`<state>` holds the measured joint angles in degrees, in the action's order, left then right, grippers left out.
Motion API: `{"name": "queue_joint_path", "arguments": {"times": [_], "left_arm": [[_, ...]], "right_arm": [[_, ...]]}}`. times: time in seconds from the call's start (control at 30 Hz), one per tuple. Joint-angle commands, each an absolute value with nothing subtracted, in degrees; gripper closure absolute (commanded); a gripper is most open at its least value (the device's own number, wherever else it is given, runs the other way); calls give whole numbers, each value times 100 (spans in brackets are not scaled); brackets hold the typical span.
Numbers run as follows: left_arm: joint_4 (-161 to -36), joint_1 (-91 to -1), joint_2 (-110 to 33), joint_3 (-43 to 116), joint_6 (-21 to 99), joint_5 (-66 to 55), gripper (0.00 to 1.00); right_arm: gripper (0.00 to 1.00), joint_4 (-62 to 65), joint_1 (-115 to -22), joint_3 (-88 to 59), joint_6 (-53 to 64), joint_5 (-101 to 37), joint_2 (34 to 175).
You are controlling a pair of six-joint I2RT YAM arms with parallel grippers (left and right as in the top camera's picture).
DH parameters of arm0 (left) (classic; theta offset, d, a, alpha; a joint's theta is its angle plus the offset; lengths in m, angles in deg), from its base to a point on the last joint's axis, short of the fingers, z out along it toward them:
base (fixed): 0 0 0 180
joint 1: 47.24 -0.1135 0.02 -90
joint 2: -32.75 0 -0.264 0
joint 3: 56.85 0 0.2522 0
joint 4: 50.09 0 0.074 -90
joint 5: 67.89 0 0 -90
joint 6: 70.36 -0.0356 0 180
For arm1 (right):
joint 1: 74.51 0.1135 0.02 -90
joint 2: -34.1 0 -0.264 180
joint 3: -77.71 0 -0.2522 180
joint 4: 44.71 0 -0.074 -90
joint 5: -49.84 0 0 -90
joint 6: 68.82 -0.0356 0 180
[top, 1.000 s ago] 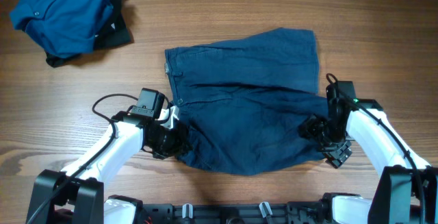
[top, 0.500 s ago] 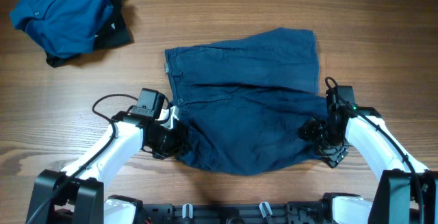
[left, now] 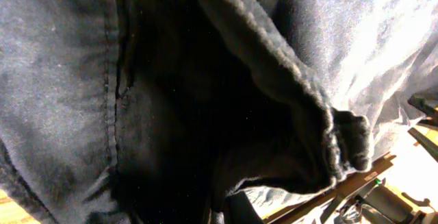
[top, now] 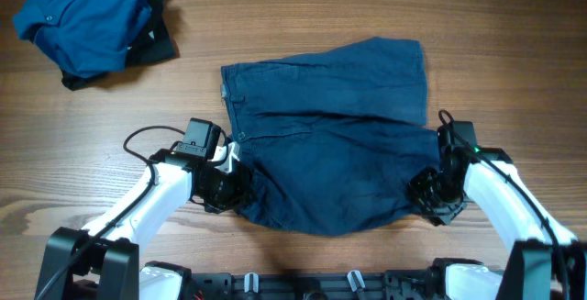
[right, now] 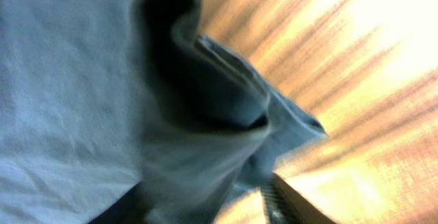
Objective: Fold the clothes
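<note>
The clothes are dark navy shorts [top: 330, 144] lying spread on the wooden table, and a brighter blue shirt [top: 78, 16] crumpled at the far left corner. My left gripper [top: 235, 188] sits at the shorts' near-left corner, shut on a bunch of the cloth. In the left wrist view the dark fabric [left: 205, 101] covers almost everything and hides the jaws. My right gripper [top: 427, 192] is at the shorts' near-right edge. There a folded hem [right: 233, 101] lies between its fingers [right: 291, 200], and a strip of table still shows beside one finger.
A black garment [top: 156, 43] lies under the blue shirt. A black cable [top: 147, 139] loops off the left arm. Bare wooden table [top: 514, 43] surrounds the shorts, and the robot's base frame [top: 303, 286] runs along the near edge.
My right gripper has shifted slightly toward the near edge and its jaws have narrowed around the shorts' hem. The left arm and the shorts have not moved.
</note>
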<state>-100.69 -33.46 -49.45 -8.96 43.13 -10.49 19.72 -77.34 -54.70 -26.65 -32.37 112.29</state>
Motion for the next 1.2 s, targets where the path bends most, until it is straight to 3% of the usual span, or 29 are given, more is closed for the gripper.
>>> {"name": "queue_joint_path", "arguments": {"times": [0.0,0.1,0.2,0.23,0.3,0.5,0.9,1.17], "left_arm": [[-10064,-3326,-4988,-834,4389,-974,94],[-10064,-3326,-4988,-834,4389,-974,94],[-10064,-3326,-4988,-834,4389,-972,94],[-10064,-3326,-4988,-834,4389,-972,94],[-10067,-3326,-4988,-834,4389,-972,94],[-10069,-3326,-4988,-834,4387,-974,94],[-10137,-3326,-4988,-834,4250,-972,94],[-10152,-3326,-4988,-834,4250,-974,94]], "right_arm": [[71,2228,-7721,-5346,-2626,-3108,10481],[92,2466,-7721,-5230,-2528,-3110,10027],[96,2683,-7721,-5208,-2528,-3134,9598],[95,2718,-7721,-5208,-2526,-3158,9533],[71,2888,-7723,-5210,-2668,-3292,9408],[47,3052,-7723,-5263,-3245,-3388,9389],[53,2906,-7728,-5566,-4191,-3429,9756],[49,2816,-8169,-5566,-4136,-3884,9841]]}}
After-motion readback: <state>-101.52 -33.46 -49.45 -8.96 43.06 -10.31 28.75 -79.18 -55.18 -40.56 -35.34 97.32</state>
